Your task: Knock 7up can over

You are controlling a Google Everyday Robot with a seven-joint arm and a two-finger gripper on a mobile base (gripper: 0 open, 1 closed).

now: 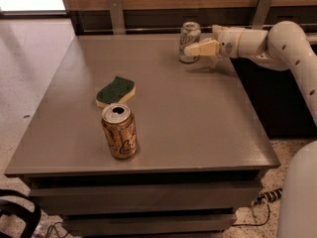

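The 7up can (188, 41) is silvery-white with green lettering and stands upright near the far edge of the grey table (198, 118). My gripper (192, 50) reaches in from the right on a white arm. Its visible cream fingertip is in front of the can, at or very near the can's wall.
A gold-orange can (119, 131) stands upright near the table's front left. A green-and-yellow sponge (115, 90) lies behind it. A wooden wall panel with metal brackets (117, 14) runs along the far edge. My white arm (292, 48) spans the right side.
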